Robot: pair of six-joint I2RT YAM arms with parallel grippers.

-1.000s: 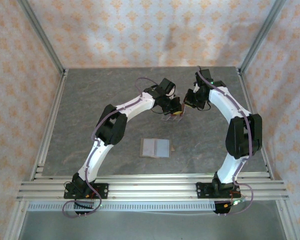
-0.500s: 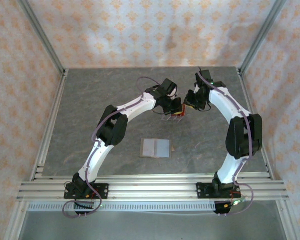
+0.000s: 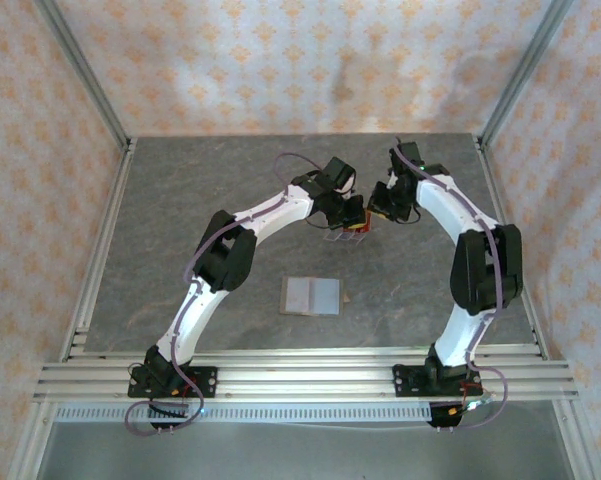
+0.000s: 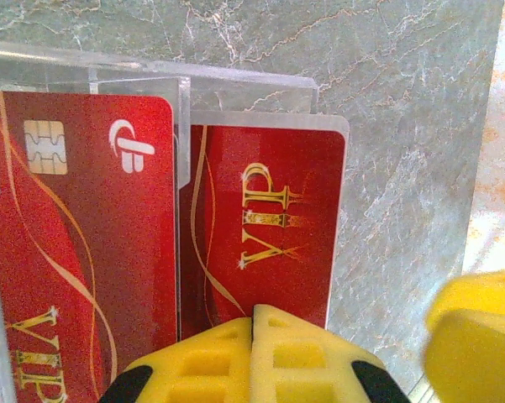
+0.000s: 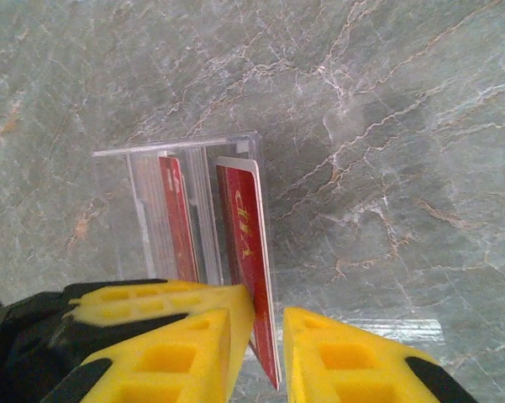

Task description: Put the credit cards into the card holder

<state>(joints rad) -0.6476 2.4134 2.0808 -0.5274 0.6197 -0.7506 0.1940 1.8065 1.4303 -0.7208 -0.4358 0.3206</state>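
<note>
Card holder (image 3: 310, 296): lies open and flat with its pale grey inside up, on the bench (image 3: 180, 200) between the two arms, nearer their bases than anything else.
Clear rack (image 5: 193, 151): stands farther back, beyond the card holder and well apart from it.
Credit cards (image 4: 260, 227): two red ones stand upright in the rack's slots, side by side. The one in the end slot reads VIP.
Left end effector (image 4: 252, 348): fingers pressed together at the cards' edge. Whether they pinch the rack cannot be told.
Right end effector (image 5: 267, 315): fingers slightly apart, straddling the VIP card. One finger is against it and a gap shows beside the other.
</note>
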